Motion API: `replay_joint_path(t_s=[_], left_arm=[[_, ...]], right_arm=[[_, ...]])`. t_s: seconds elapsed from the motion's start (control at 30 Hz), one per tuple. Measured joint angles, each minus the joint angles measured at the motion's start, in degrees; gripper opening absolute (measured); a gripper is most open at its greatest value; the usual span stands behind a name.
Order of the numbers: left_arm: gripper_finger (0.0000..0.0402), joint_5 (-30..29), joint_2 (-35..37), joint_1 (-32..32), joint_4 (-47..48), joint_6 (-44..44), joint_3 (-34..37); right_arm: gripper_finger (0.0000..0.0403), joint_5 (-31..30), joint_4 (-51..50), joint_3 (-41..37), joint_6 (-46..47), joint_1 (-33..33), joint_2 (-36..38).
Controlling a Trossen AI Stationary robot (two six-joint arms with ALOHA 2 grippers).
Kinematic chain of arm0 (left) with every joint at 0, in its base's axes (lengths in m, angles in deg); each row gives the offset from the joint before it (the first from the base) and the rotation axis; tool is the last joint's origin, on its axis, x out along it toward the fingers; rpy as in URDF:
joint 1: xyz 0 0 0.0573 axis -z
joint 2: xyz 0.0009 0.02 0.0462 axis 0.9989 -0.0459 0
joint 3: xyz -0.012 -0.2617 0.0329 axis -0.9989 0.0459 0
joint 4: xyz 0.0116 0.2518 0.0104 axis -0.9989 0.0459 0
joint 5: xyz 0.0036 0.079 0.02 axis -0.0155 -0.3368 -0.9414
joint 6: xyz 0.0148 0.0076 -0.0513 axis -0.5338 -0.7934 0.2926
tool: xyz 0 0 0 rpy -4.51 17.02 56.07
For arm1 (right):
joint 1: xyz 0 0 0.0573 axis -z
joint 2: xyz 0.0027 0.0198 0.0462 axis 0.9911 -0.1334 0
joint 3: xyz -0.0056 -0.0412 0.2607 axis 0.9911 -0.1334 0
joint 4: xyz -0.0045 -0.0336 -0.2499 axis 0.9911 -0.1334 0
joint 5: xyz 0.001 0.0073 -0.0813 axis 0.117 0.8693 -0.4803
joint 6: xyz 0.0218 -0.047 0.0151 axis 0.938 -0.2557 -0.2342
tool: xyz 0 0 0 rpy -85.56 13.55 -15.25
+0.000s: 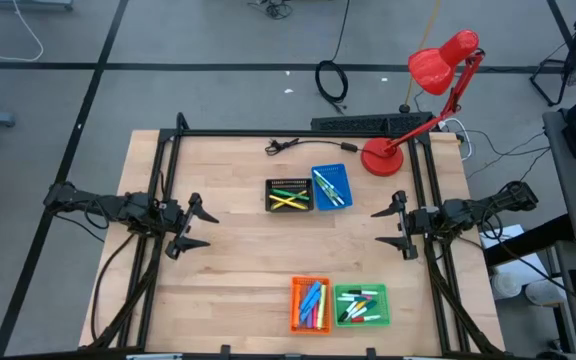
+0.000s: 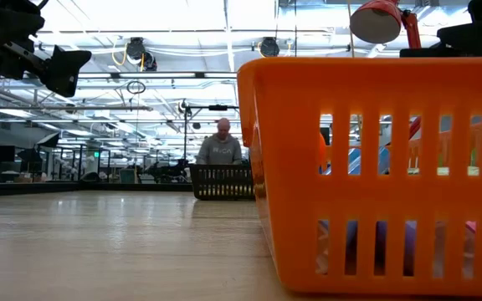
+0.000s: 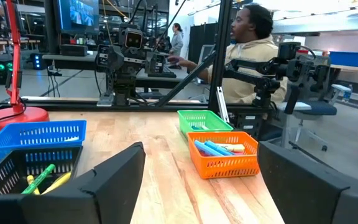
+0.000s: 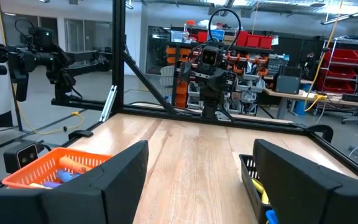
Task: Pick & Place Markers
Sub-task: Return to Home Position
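All the markers lie in trays on the wooden table. Yellow and green markers (image 1: 288, 197) fill the black tray (image 1: 271, 195), and others lie in the blue tray (image 1: 340, 175) beside it. Blue and pink markers (image 1: 311, 300) sit in the orange tray (image 1: 295, 305) near the front edge. White-bodied markers (image 1: 361, 306) are in the green tray (image 1: 383, 305). My left gripper (image 1: 208, 228) hangs open over the table's left side with nothing between its fingers. My right gripper (image 1: 376, 227) hangs open over the right side, also with nothing in it.
A red desk lamp (image 1: 380, 158) stands at the far right corner, and a black cable (image 1: 283, 146) lies near the far edge. Black frame rails (image 1: 268, 133) border the table. A person (image 3: 253, 50) sits beyond the right edge. Bare wood lies between the tray pairs.
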Motion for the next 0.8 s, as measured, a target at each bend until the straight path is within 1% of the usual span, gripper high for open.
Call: replay_joint_path(t_s=[0.2,0.6,0.8], left_arm=[[0.0306,0.00,0.00,0.00,-0.02,0.00,0.00],[0.0328,0.00,0.00,0.00,0.00,-0.01,0.00],[0.0321,0.00,0.00,0.00,-0.01,-0.02,0.00]], right_arm=[[0.0279,0.02,-0.01,-0.02,0.00,0.00,0.00],[0.0279,0.02,0.01,-0.02,0.00,0.00,0.00],[0.0279,0.02,-0.01,-0.02,0.00,0.02,-0.02]])
